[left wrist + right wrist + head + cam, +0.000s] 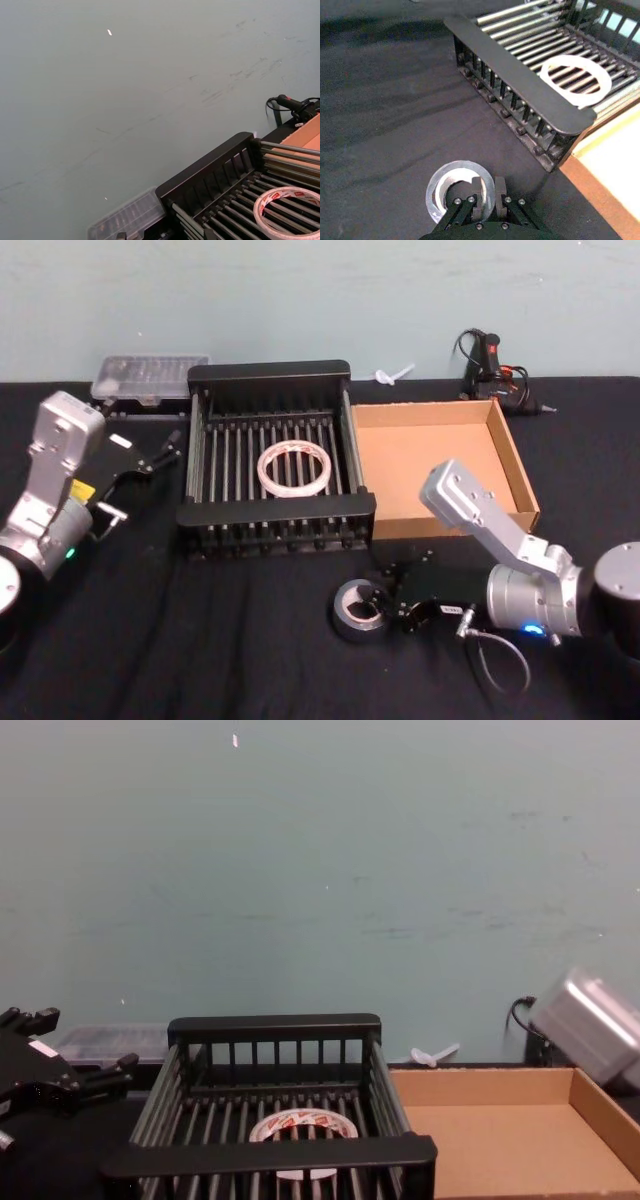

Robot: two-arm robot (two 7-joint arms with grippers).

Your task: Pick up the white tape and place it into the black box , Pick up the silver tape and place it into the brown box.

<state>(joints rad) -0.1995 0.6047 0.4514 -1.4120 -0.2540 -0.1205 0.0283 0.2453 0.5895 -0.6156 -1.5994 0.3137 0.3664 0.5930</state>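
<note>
Right claw [487,197] pinches silver tape [454,186] wall on the cloth; left claw [165,452] gapes empty

Even, soft overhead light across all views — no hard glare, w/ a cool green-grey cast on the wall [320,870]. The black cloth [200,640] swallows detail, shadows faint. Right wrist view looks softest — the white tape [576,80] is washed out, and the brown box [615,165] is bleached near-white.
</note>
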